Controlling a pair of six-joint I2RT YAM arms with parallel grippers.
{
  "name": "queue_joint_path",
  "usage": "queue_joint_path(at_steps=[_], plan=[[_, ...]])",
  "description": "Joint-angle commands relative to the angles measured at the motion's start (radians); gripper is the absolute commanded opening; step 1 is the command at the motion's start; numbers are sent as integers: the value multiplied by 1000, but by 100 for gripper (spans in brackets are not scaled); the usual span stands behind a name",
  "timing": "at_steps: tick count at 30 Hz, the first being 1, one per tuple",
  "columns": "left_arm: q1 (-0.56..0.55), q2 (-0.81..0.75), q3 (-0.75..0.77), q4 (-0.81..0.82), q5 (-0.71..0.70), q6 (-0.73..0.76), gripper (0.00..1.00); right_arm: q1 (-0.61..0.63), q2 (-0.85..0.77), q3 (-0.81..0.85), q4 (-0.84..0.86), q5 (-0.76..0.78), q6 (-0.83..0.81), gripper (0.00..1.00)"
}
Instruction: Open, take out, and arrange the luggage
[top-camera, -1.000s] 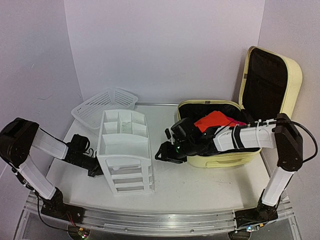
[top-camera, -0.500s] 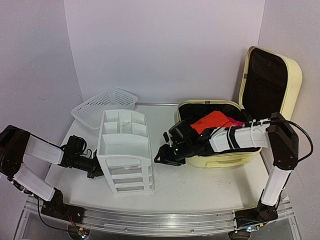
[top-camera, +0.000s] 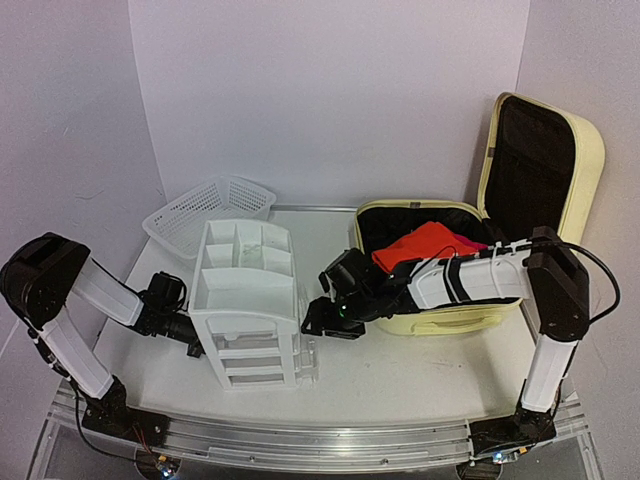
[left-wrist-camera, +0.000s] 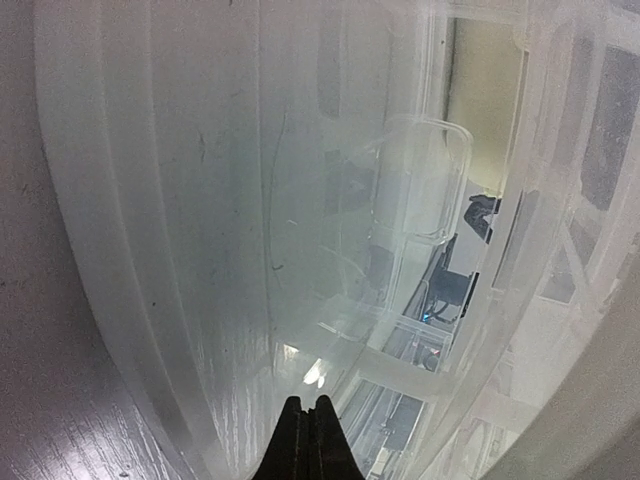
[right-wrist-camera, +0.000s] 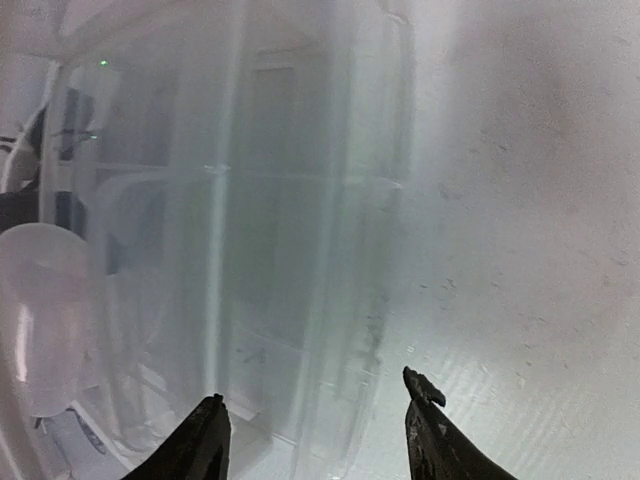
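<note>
Translucent plastic filled both wrist views: left gripper (left-wrist-camera: 307, 425) pinched shut beside the drawer organizer (top-camera: 248, 300), right gripper (right-wrist-camera: 318, 420) parted, holding nothing. Only overhead showed one luggage (top-camera: 538, 162), open at right-rear, one basket (top-camera: 205, 210), two arms.

1. From high behind the near edge, we look down and forward over the whole surface (top-camera: 400, 375).
2. Our left wrist view looks out past the left gripper (left-wrist-camera: 307, 402) and sits pressed close against one translucent wall of the drawer organizer (top-camera: 250, 290).
3. Our right wrist view looks out past the right gripper (right-wrist-camera: 315, 390), close to the opposite side of the drawer organizer.
4. All three views share that drawer organizer.
</note>
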Motion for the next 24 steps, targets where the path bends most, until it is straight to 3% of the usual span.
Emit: queue_joint_path(at_steps=[1, 10, 15, 18, 21, 24], plan=[[-5, 7, 20, 76, 27, -6, 0, -10, -55, 37, -165, 149, -38, 61], [-5, 13, 10, 77, 0, -14, 0, 20, 64, 184, -201, 126, -85, 59], [-5, -4, -9, 78, -43, -29, 0, 29, 137, 254, -283, 260, -45, 58], [-5, -15, -20, 78, -73, -39, 0, 29, 165, 275, -325, 329, -34, 50], [-5, -29, -29, 77, -100, -44, 2, 29, 127, 243, -354, 408, -17, 43], [-4, -50, -40, 76, -123, -46, 3, 29, 55, 175, -363, 483, -3, 41]])
